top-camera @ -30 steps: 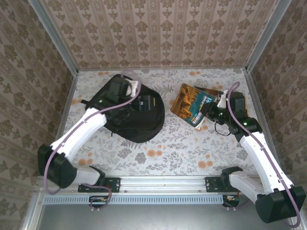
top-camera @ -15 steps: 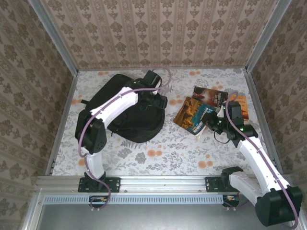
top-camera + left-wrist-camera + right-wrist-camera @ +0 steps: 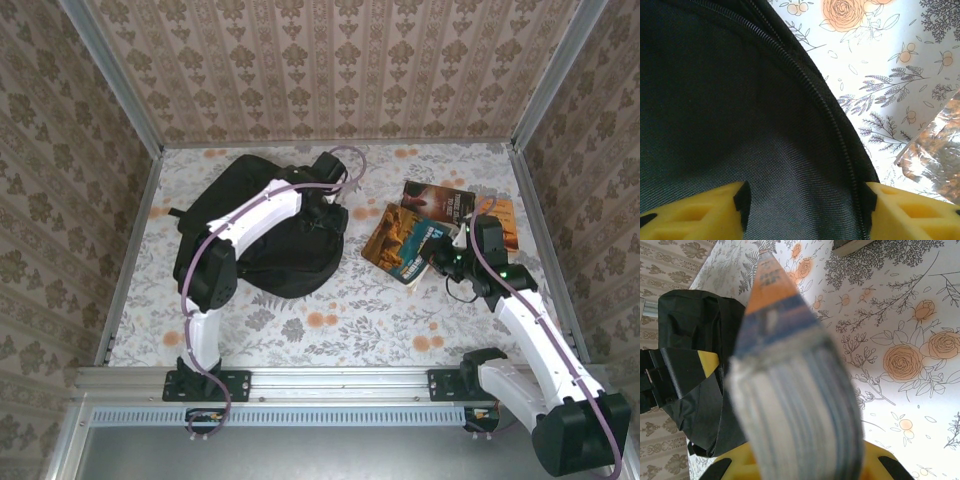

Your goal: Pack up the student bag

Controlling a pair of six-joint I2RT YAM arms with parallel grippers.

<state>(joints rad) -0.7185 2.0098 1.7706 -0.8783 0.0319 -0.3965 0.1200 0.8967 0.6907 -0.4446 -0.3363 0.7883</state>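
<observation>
The student bag (image 3: 285, 265), a large black backpack, lies flat at the left middle of the table. My left gripper (image 3: 330, 212) reaches across it to its right edge. Its yellow jaws stand apart, open, pressed down over the bag's fabric (image 3: 715, 100), and the zipper line (image 3: 837, 135) runs by the right pad. My right gripper (image 3: 440, 258) is shut on a blue-and-orange book (image 3: 400, 235), held by its near right corner and tilted up off the table. Up close, that book's page edge (image 3: 790, 380) is blurred, with the bag (image 3: 685, 335) behind it.
A dark-covered book (image 3: 438, 200) and an orange one (image 3: 500, 212) lie on the floral tablecloth behind the held book. Patterned walls with metal posts close the table on three sides. A glossy book cover (image 3: 940, 145) shines to the right of the bag.
My left arm came down over the bag's right edge and its jaws narrowed. The right gripper drew its book slightly nearer, uncovering the dark-covered book behind.
</observation>
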